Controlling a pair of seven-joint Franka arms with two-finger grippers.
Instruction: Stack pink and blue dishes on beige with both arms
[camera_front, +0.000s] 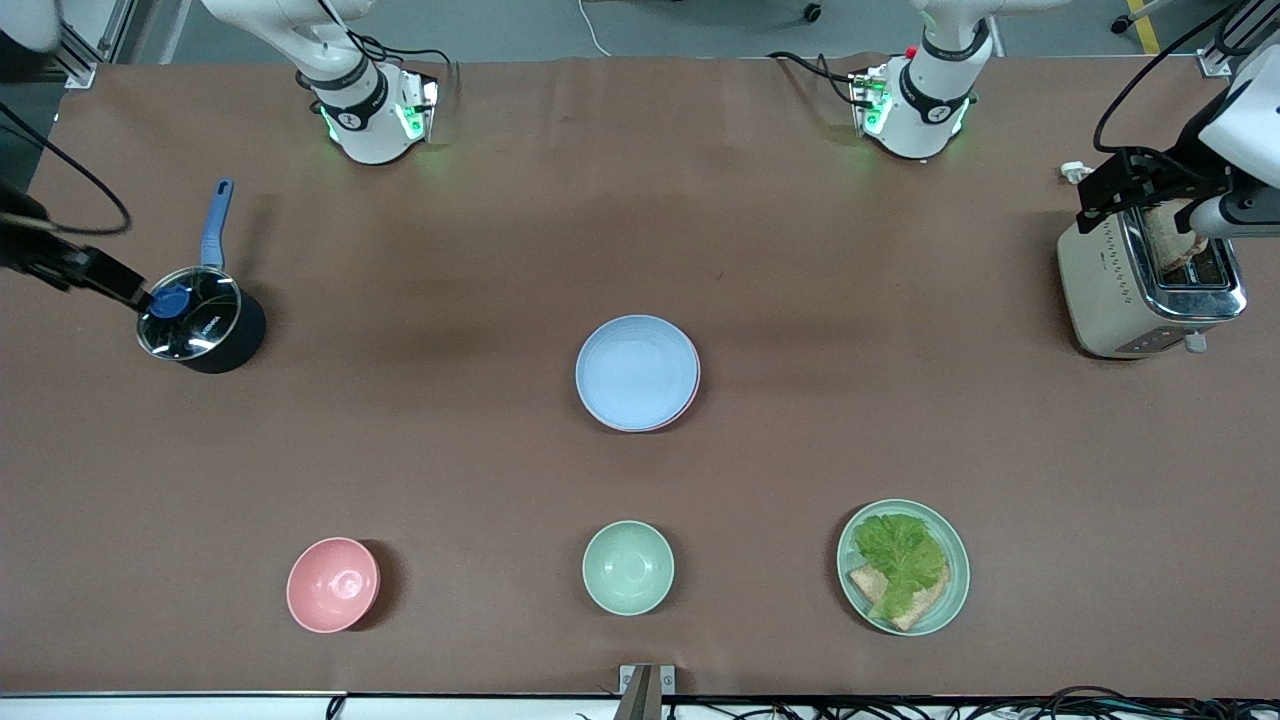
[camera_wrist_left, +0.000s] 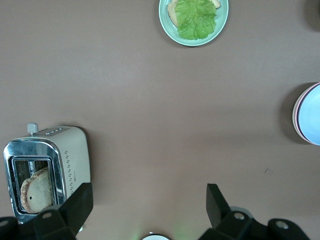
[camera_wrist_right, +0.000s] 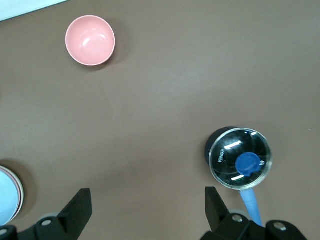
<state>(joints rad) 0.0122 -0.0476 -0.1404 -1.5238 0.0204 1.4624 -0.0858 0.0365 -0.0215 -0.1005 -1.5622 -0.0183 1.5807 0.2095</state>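
Observation:
At the table's middle the light blue plate (camera_front: 637, 370) lies on top of the pale pink plate (camera_front: 691, 398), of which only a thin rim shows. No beige plate shows; whatever is under the stack is hidden. The stack's edge also appears as the blue plate (camera_wrist_left: 312, 115) in the left wrist view and as the blue plate (camera_wrist_right: 6, 200) in the right wrist view. My left gripper (camera_wrist_left: 150, 192) is open and empty, high over bare table beside the toaster. My right gripper (camera_wrist_right: 147, 195) is open and empty, high over bare table beside the lidded pot.
A chrome toaster (camera_front: 1150, 290) holding bread stands at the left arm's end. A black pot (camera_front: 200, 325) with a glass lid and blue handle stands at the right arm's end. Nearest the front camera sit a pink bowl (camera_front: 333, 584), a mint bowl (camera_front: 628, 567) and a mint plate (camera_front: 903, 566) with lettuce and bread.

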